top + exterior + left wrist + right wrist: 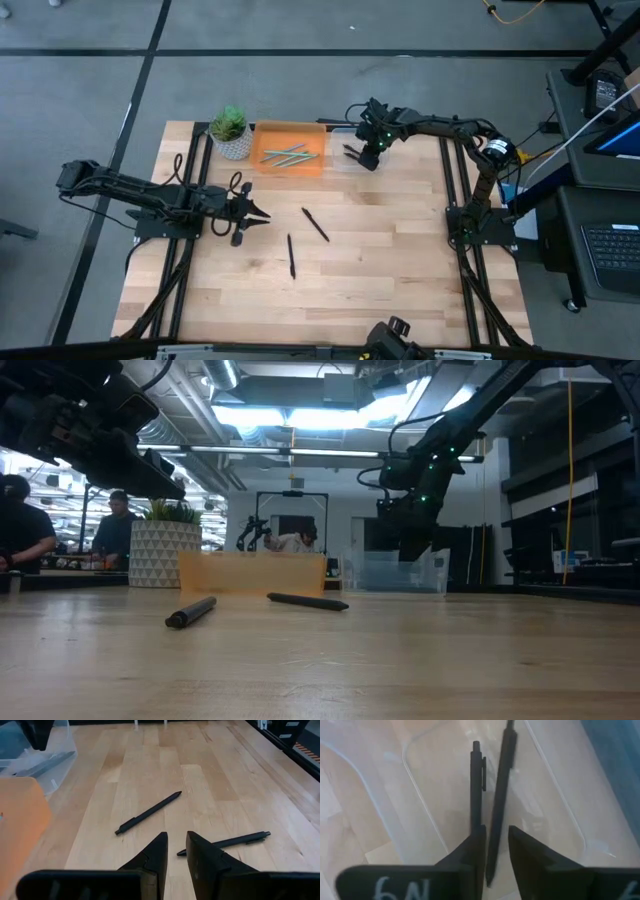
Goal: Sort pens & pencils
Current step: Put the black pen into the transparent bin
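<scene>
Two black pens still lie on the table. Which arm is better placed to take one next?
Probably left. The left gripper hovers beside the two black pens on the table; the right gripper is over the clear bin.

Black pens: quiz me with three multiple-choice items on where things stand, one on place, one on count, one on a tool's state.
1. Where is the right tool?
A. over the clear bin
B. over the plant
C. at the table's near edge

2. How many black pens lie loose on the bare table?
A. none
B. two
C. five

3. What is between the right tool's fingers?
A. a black pen
B. a blue-grey pencil
C. nothing

Answers: 1 A, it hangs over the clear bin beside the orange bin. 2 B, one pen and another. 3 C, the right wrist view shows nothing held between them.
</scene>
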Robot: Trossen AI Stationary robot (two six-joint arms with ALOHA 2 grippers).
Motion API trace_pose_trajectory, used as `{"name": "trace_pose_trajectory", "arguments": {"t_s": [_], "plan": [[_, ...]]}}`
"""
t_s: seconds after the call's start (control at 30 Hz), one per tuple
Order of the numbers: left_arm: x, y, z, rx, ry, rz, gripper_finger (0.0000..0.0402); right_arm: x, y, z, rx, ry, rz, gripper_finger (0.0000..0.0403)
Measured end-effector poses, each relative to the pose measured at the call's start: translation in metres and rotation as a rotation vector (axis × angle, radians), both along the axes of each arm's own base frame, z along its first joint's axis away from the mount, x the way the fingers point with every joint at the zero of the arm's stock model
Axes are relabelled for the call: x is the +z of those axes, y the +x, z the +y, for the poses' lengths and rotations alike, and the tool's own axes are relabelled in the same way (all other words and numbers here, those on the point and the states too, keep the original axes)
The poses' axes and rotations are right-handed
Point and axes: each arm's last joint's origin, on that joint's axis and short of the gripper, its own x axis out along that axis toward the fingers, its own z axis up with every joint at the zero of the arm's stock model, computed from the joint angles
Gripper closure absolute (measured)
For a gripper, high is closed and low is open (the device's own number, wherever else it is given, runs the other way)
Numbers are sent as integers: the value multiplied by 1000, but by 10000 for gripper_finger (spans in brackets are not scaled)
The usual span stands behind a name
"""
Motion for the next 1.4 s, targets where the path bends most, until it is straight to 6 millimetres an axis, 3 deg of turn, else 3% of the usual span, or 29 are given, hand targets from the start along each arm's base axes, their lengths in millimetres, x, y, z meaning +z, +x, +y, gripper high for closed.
{"name": "trace_pose_trajectory", "arguments": {"t_s": [0.23, 0.5, 0.83, 1.17, 1.4], "plan": [[0, 0, 0, 0, -1, 1, 337, 0, 0, 0, -15, 7, -1, 294], [0, 0, 0, -1, 1, 2, 337, 1, 6, 8, -3, 69, -30, 298], [1, 0, 3, 40, 132, -12, 337, 43, 34, 28, 57, 107, -37, 301], [2, 1, 4, 63, 155, -19, 337, 60, 54, 66, 148, 143, -25, 302], [16, 7, 10, 74, 227, 24, 337, 95, 55, 104, 272, 85, -106, 302]]}}
